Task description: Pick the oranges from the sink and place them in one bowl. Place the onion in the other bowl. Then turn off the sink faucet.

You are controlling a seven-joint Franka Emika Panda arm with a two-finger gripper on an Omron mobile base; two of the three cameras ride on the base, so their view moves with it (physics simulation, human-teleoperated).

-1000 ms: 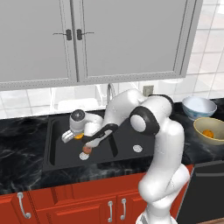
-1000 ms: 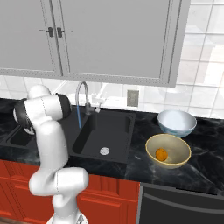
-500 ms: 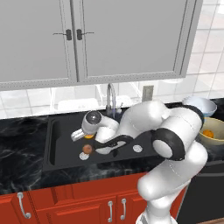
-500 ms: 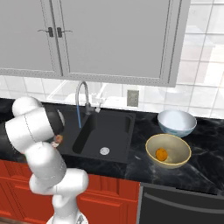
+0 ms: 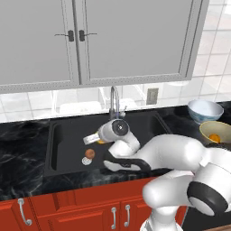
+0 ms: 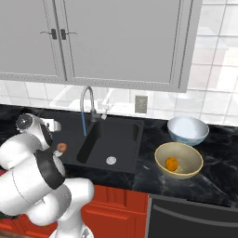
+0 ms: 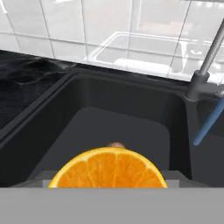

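End effector (image 5: 94, 138) low in left sink (image 5: 67, 135) basin, jaws spread, orange (image 7: 107, 168) right at its tips, gripped. Onion (image 5: 90, 153) beside drain. Second orange (image 6: 172, 163) in yellow-tan bowl (image 6: 195, 158) on tabletop.

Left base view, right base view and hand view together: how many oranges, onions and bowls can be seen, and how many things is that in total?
Oranges: 2, one in the yellow-tan bowl, one in the gripper
Onion: 1
Bowls: 2, the yellow-tan bowl and the pale blue-white bowl
Total: 5
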